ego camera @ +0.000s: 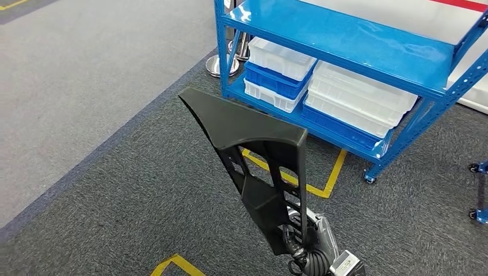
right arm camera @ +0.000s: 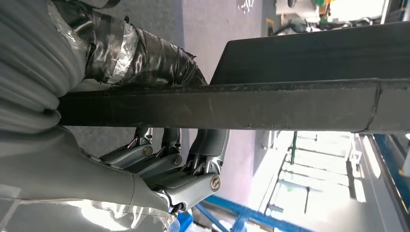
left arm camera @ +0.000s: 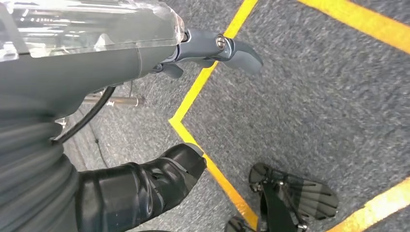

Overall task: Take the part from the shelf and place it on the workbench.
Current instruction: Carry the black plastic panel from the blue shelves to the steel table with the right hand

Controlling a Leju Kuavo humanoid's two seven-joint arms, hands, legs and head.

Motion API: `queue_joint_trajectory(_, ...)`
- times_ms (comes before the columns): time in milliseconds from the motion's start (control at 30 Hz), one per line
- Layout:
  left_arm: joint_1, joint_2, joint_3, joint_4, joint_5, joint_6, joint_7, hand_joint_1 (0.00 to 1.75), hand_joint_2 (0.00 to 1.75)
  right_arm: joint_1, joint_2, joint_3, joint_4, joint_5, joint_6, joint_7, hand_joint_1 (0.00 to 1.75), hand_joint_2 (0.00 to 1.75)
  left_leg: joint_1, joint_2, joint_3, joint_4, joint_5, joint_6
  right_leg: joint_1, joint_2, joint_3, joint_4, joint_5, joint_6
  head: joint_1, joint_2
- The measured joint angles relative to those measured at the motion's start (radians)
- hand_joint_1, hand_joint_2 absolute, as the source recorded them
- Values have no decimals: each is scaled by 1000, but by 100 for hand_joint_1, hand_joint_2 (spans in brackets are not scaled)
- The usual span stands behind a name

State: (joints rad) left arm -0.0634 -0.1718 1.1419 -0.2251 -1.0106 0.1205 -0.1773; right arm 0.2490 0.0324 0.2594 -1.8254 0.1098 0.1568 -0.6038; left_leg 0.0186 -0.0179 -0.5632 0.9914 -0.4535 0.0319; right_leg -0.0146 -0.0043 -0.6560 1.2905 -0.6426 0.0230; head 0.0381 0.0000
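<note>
- 1 part [ego camera: 241, 123], black plastic, roughly triangular with a ribbed open frame, is off the shelf [ego camera: 345, 43] and held up in front of the robot over the dark carpet [ego camera: 115, 201].
- right hand [right arm camera: 164, 164] grips the part at its lower end; in the right wrist view the fingers [right arm camera: 203, 154] curl under the part's edge [right arm camera: 217, 104] and the taped thumb [right arm camera: 145, 58] presses from the other side.
- long axis: the part runs up and away from the right hand, with its pointed tip tilted toward the robot's left.
- left hand [left arm camera: 212, 50] hangs over the floor beside a yellow floor line [left arm camera: 203, 82], holding nothing; fingers look loosely apart, though little of them is visible.
- the right hand is the carrier, and the left is well apart from the part.
- workbench: i can't place it from these views. my read is the carry step is under way and the robot needs to turn off the shelf before any placing.
- count: 1 blue shelf, and on its lower level 2 stacks of bins [ego camera: 322, 92], white and blue; exact bin count is unclear.
- risk, my guess: a grip at 1 end of a long part gives leverage, so it could swing or slip.
</note>
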Motion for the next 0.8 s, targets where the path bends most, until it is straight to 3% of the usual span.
queue_joint_trajectory(33, 0, 0, 0, 0, -2, 0, 0, 0, 175, 1, 0, -1, 0, 1, 0, 0, 175, 175, 1, -11, -3, 3, 1, -2, -2, 1, 11, -17, 20, 1, 0, 0)
queue_joint_trajectory(67, 1, -1, -1, 0, -3, 0, 1, 0, 175, 1, 0, -1, 0, 3, 0, 0, 175, 175, 2, -22, -5, 7, 2, -5, -5, 6, 40, -70, 53, 2, 0, 0)
queue_joint_trajectory(133, 0, -3, -3, 0, -6, 0, 1, 0, 175, 1, 0, -2, 0, 7, 0, 0, 175, 175, 3, -43, -14, 21, 1, -15, -11, 41, 105, -199, 103, 1, 0, 0)
queue_joint_trajectory(200, -1, -4, -6, 0, -8, 0, 1, 0, 175, 2, 0, -2, -1, 9, 0, -1, 175, 175, 2, -61, -28, 31, 4, -29, -11, 63, 126, -254, 114, -6, 0, 0)
queue_joint_trajectory(267, 2, -4, -6, 0, -9, 0, 1, 0, 175, 3, 0, -3, -2, 10, 0, -1, 175, 175, 5, -73, -37, 30, 10, -43, -7, 47, 120, -254, 120, -19, 0, 0)
queue_joint_trajectory(333, 4, -4, -7, 0, -9, 0, 0, 0, 175, 1, 0, -3, -3, 11, 0, -1, 175, 175, 6, -48, -51, 52, -5, -52, -7, 29, 117, -258, 127, -35, -1, 0)
queue_joint_trajectory(367, 4, -4, -7, 0, -9, 0, 0, 0, 175, 2, 0, -3, -4, 11, 0, -1, 175, 175, 5, -28, -68, 90, -30, -55, -7, 17, 115, -260, 130, -42, -2, 0)
queue_joint_trajectory(433, 2, -5, -8, 0, -9, 0, -1, 0, 175, 4, 1, -3, -5, 12, 0, -1, 175, 175, 4, 1, -120, 216, -99, -58, -2, -6, 111, -260, 132, -49, -2, 0)
queue_joint_trajectory(500, 2, -6, -9, 0, -10, 0, -2, 0, 175, 5, 1, -3, -5, 14, 0, -1, 175, 175, 4, 6, -154, 309, -133, -57, 3, -31, 109, -260, 132, -50, -2, 0)
queue_joint_trajectory(533, 3, -6, -10, 0, -10, 0, -2, 0, 175, 4, 1, -3, -5, 14, 0, -1, 175, 175, 3, 8, -145, 304, -123, -55, 6, -43, 109, -260, 131, -51, -2, 0)
queue_joint_trajectory(567, 4, -6, -11, 0, -10, 0, -2, 0, 175, 4, 1, -3, -5, 14, 0, -1, 175, 175, 2, 13, -117, 259, -97, -50, 8, -54, 110, -259, 131, -51, -2, 0)
queue_joint_trajectory(600, 5, -6, -13, 0, -10, 0, -3, 0, 175, 4, 1, -3, -5, 14, 0, -1, 175, 175, -1, 26, -76, 188, -65, -42, 9, -63, 112, -259, 130, -51, -2, 0)
queue_joint_trajectory(667, 2, -6, -15, 0, -11, 0, -4, 0, 175, 3, 2, -3, -6, 15, 1, -1, 175, 175, -13, 61, -11, 66, -31, -28, 14, -82, 113, -259, 129, -47, -2, 0)
queue_joint_trajectory(733, 1, -6, -16, 0, -10, 0, -7, 0, 175, 0, 3, -3, -7, 16, 3, -1, 175, 175, -21, 71, 1, 30, -29, -22, 17, -99, 113, -259, 128, -39, -2, 0)
queue_joint_trajectory(800, 6, -7, -16, 0, -9, -1, -8, 0, 175, -7, 4, -3, -7, 17, 4, -1, 175, 175, -19, 53, 1, 19, -20, -15, 16, -104, 117, -259, 127, -29, -2, 0)
